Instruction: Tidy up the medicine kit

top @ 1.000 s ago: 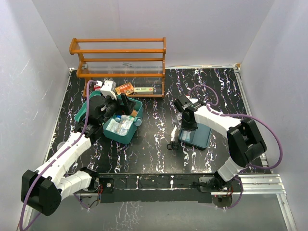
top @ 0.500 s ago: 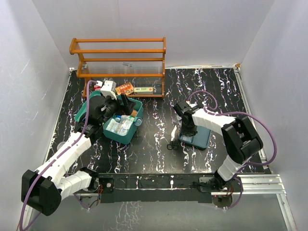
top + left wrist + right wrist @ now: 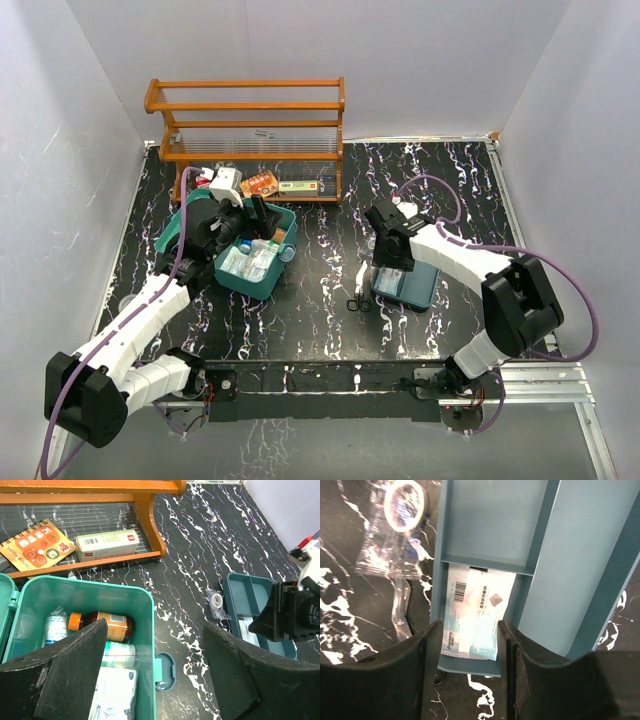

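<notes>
The medicine kit's teal box [image 3: 262, 262] sits open on the left of the black marbled desk [image 3: 320, 200], just in front of the orange wooden rack [image 3: 250, 120]. Inside it lie one brown bottle [image 3: 105, 625] with an orange cap, a wrapped white roll [image 3: 55, 627] and some white packets [image 3: 112, 690], too crowded to count. The kit's darker insert tray [image 3: 412, 288] rests apart on the right half of the desk. The right wrist view shows three of its compartments. One white sachet [image 3: 477, 612] lies flat in the near small one, and the other two are bare. Just left of the tray lie one clear bag holding a tape roll [image 3: 402, 510] and one dark tool-like item [image 3: 400, 610], too blurred to name. The rack's bottom shelf carries one spiral notebook [image 3: 35, 542] and one medicine carton [image 3: 107, 544]. The left tool [image 3: 155, 630] hangs over the box's far right corner, its jaws wide apart and holding nothing. The right tool [image 3: 466, 645] slants down over the sachet, fingers parted to either side and gripping nothing.
</notes>
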Tool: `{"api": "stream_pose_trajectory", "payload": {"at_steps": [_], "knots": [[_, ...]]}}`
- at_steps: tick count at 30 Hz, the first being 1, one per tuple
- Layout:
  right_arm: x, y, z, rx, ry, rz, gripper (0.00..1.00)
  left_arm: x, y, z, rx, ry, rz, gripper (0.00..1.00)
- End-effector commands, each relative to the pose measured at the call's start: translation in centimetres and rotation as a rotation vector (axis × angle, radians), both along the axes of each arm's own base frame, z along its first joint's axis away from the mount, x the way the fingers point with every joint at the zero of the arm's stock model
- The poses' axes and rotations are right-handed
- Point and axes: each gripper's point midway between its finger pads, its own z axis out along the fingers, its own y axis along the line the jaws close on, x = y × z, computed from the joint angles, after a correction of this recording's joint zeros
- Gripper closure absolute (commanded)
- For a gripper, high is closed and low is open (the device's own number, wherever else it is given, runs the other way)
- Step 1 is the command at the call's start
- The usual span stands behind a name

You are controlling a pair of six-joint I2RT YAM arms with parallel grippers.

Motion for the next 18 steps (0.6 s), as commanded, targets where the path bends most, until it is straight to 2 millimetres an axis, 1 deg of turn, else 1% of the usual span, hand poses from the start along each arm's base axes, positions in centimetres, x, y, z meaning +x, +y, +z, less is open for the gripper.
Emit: {"api": "stream_pose_trajectory", "payload": {"at_steps": [1,3,7,10,11,12,14,15,16,18], "knots": [[2.9,0.9,3.7,0.039,-0.148,0.012,0.54,0.4,0.0,2.4,-0.014,-0.055,0.0,0.24],[3.7,1.7,4.1,0.062,-0.16,0.036,0.54,0.4,0.0,2.5,-0.015,-0.056,-0.001,0.24],[5.8,3.8,5.1,0.12,-0.204,0.07,0.54,0.3,0.0,2.9,-0.017,-0.06,-0.002,0.24],[7.5,4.6,5.2,0.121,-0.225,0.061,0.54,0.1,0.2,3.3,-0.018,-0.064,0.001,0.24],[8.0,4.6,4.9,0.111,-0.226,0.046,0.56,0.0,0.3,3.3,-0.016,-0.062,0.004,0.24],[8.5,4.6,4.6,0.099,-0.225,0.033,0.6,-0.1,0.4,3.4,-0.016,-0.063,0.007,0.24],[9.2,4.7,3.7,0.078,-0.213,0.02,0.72,-0.3,0.6,3.6,-0.016,-0.066,0.015,0.24],[9.5,4.8,3.5,0.072,-0.21,0.018,0.75,-0.4,0.7,3.6,-0.016,-0.066,0.019,0.24],[9.6,4.8,2.4,0.054,-0.188,0.016,0.77,-0.5,0.8,3.5,-0.013,-0.064,0.022,0.24],[10.0,4.8,1.5,0.036,-0.175,0.012,0.79,-0.7,1.0,3.6,-0.014,-0.064,0.026,0.24]]}}
